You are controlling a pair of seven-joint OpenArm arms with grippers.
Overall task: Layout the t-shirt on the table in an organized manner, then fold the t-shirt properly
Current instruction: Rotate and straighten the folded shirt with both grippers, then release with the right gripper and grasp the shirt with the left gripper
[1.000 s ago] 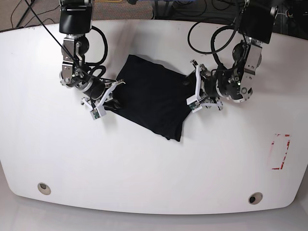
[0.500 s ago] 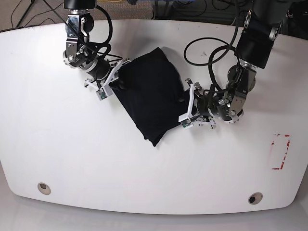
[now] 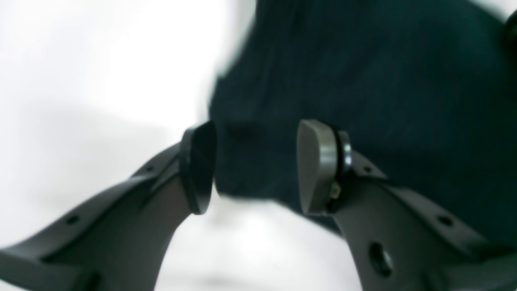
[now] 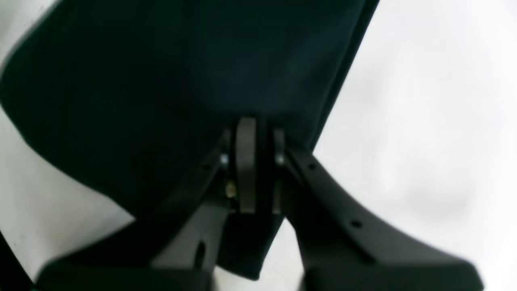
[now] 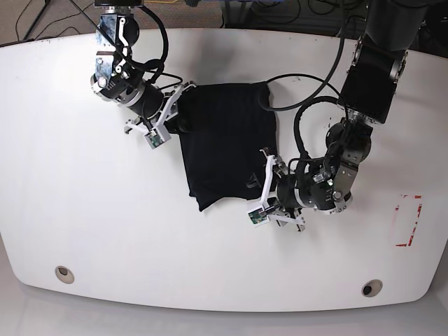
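Observation:
The black t-shirt [image 5: 224, 136] lies folded into a compact oblong on the white table [image 5: 105, 224], its long side running from far to near. My right gripper [image 5: 175, 115] is at its far-left corner; in the right wrist view this gripper [image 4: 254, 161] is shut, pinching the t-shirt [image 4: 161, 81]. My left gripper [image 5: 255, 190] is at the shirt's near-right edge. In the left wrist view that gripper [image 3: 254, 165] stands open, and the t-shirt [image 3: 363, 81] shows in the gap between its pads [image 3: 319, 169], blurred.
Two round grommet holes [image 5: 64, 273] [image 5: 371, 288] sit near the front edge. A red-marked rectangle [image 5: 408, 220] is at the right. A black cable loop [image 5: 308, 115] hangs off the left arm beside the shirt.
The shirt has swung from a diagonal to nearly straight. My right gripper pulled its corner toward the far side and slightly right; my left gripper slid nearer and leftward along the shirt's right edge.

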